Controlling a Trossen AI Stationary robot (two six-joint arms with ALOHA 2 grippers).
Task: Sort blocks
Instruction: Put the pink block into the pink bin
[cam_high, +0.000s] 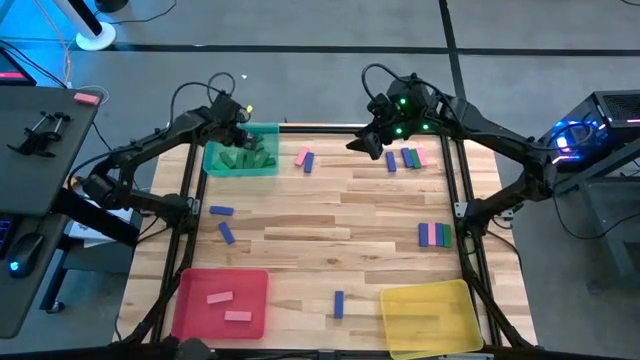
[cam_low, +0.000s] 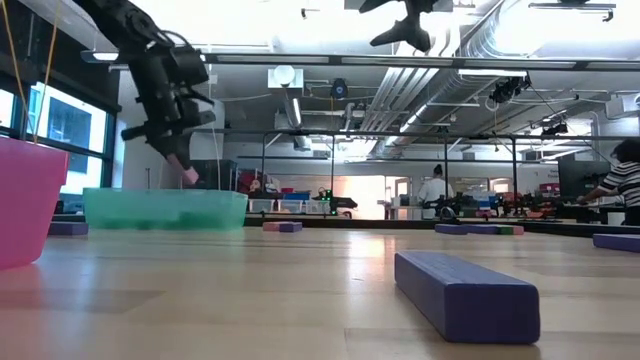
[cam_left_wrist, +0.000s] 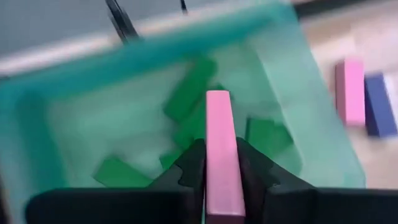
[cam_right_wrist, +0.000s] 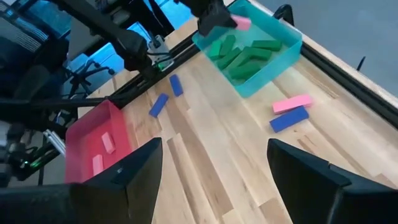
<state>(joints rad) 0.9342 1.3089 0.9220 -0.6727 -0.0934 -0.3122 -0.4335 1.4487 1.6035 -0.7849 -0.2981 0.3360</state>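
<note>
Here, the bench is seen with the green tray at its far left corner. Above that tray the left pincer is clamped narrowly on a pink block, gripped across its flat sides. The block is judged light, stiff and smooth. The right pincer is spread wide, holding nothing, well right of the tray.

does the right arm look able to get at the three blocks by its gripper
Probably yes. The right gripper is open, holds nothing and hangs just beside the blue, green and pink blocks, with bare wood between.
</note>
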